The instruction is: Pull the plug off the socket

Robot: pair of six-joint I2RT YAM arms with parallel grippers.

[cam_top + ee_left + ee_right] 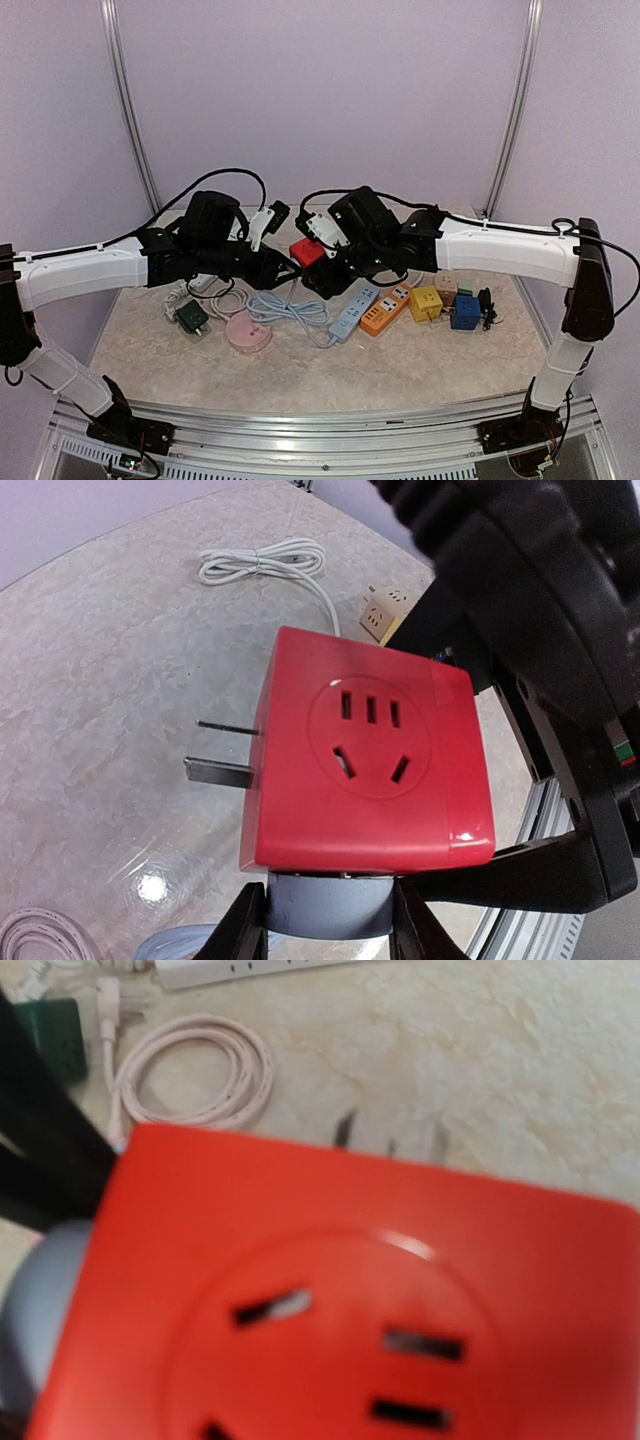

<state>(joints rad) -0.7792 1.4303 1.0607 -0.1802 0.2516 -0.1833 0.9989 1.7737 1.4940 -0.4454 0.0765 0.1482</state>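
Note:
A red cube socket (307,251) hangs in the air between the two arms, and it fills the right wrist view (350,1300). Two metal prongs (220,770) of its own stick out of one side. A grey round plug (328,905) is seated in the cube's lower face, also visible as the grey plug (40,1300) at the left edge. My left gripper (328,925) is shut on this plug, one finger on each side. The right gripper (328,268) sits right up against the cube's far side; its black body (560,630) looms beside the cube, and one of its fingers shows under the cube.
On the table below lie a green adapter (192,317), a pink round socket (247,333), a light blue power strip (355,311), an orange strip (387,308), a yellow cube (426,302) and a blue cube (465,312). Coiled white cable (265,560) and pink cable (190,1070) lie nearby.

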